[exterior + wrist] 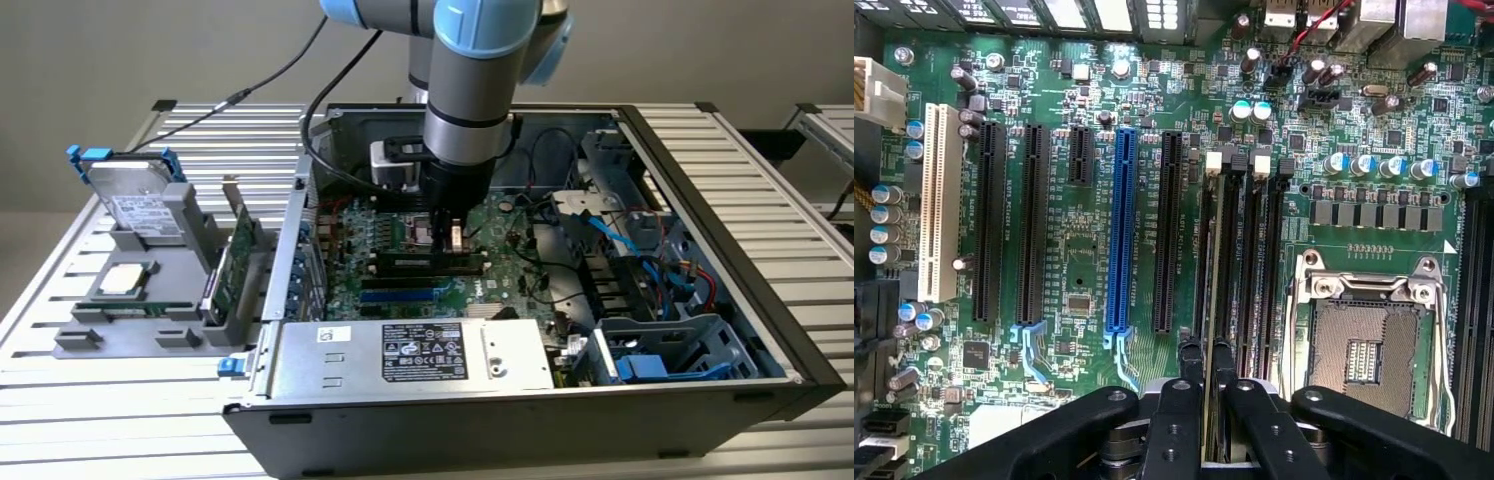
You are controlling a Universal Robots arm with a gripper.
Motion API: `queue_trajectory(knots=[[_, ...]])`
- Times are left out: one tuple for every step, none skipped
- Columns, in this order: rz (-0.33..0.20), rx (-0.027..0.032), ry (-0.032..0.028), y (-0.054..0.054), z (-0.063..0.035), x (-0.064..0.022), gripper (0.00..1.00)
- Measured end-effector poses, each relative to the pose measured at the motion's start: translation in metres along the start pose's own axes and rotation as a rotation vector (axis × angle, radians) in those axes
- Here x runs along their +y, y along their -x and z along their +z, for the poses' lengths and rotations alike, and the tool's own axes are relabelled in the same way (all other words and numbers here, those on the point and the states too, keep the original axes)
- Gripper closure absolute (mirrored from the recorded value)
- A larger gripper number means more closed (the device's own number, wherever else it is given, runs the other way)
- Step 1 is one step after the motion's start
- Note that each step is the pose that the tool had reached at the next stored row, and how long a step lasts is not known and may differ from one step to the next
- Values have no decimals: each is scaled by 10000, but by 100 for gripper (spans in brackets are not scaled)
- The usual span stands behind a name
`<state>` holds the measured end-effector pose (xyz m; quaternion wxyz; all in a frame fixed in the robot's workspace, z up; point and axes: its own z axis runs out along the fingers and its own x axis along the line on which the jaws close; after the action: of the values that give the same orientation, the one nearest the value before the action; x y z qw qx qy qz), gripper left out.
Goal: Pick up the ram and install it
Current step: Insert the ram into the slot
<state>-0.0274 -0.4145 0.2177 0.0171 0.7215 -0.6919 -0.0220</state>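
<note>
One black two-fingered gripper [1206, 405] on the grey, blue-jointed robot arm [467, 90] reaches down into the open black computer case [534, 430], which stands on the ribbed metal counter [801, 200]. You see its fingers [1187, 400] drawn almost together, pinching the long, narrow green ram [1211, 300] by its upper edge. In the wrist view the ram runs edge-on straight out from between the fingers. It is lined up along one of the black memory slots [1266, 260] on the green motherboard [1074, 300]; you cannot tell whether it is seated. It lies between the long blue expansion slot [1121, 230] and the square silver processor socket [1364, 350]. In the exterior view the gripper [447, 245] stands directly over the ram [424, 263]. On the counter, to the exterior view's left, a grey fixture [80, 335] carries a silver hard drive [134, 200], a square silver processor chip [123, 280] and a green expansion card [243, 255].
</note>
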Motion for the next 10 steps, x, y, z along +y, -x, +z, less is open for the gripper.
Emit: queue_trajectory(knots=[[0,-3,-2,1,5,-1,85],[0,-2,-2,0,9,-1,85],[0,-1,-2,0,13,-1,85],[0,-1,-1,0,16,-1,85],[0,0,-1,0,20,-1,85],[0,2,1,-1,22,-1,85],[0,1,1,0,23,-1,85],[1,1,1,0,24,-1,85],[1,-1,0,1,25,-1,85],[1,-2,0,2,24,-1,85]])
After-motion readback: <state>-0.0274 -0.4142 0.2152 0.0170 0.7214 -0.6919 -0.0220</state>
